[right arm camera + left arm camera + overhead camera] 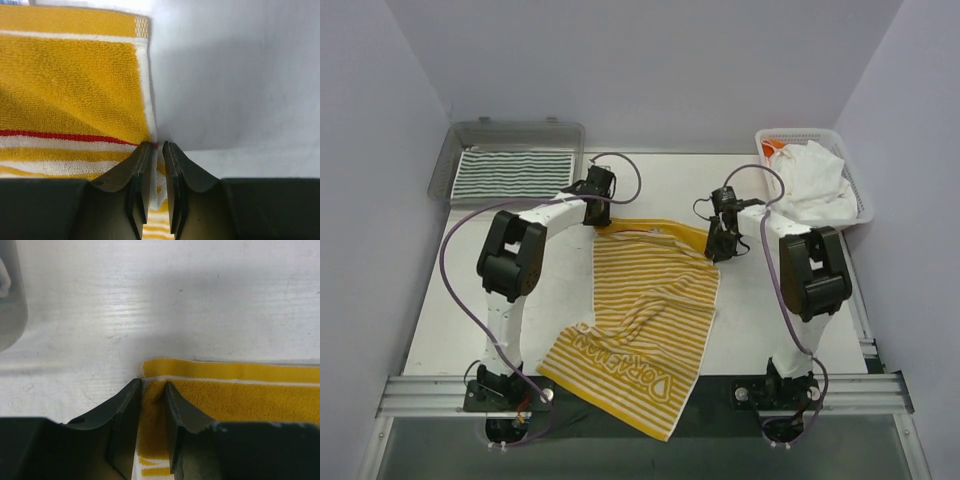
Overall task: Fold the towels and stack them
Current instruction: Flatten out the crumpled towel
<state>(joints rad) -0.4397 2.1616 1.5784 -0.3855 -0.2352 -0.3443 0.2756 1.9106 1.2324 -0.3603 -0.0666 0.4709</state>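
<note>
a: well, the yellow towel [640, 310] lies lengthwise down the middle of the desk [660, 185], its near end draped over the front rail [820, 390].
b: right, and the left hand [152, 385] is closed narrow on the far-left corner, cloth between its jaws. the right hand [156, 145] is pinched almost flat on the far-right edge, with just a sliver of hem caught.
a: that sliver is my worry. i'd say the fold comes next, and a bite that thin could slip once the cloth's weight pulls on it.
b: then one corner drops and the fold lands crooked. see the diagonal rumple across the middle too? folded as it is, that crease could get trapped inside.
a: and the end hanging over the rail may snag or drag, so the edges won't meet.
b: uneven lift is another risk: one hand rising faster would twist the far edge.
a: off to the sides, the green towel [515, 172] lies flat in the tray [510, 126] at far left, and the white towels [815, 185] are heaped in the basket [800, 133] at far right.
b: so a lopsided fold here would sit badly on any stack.
</note>
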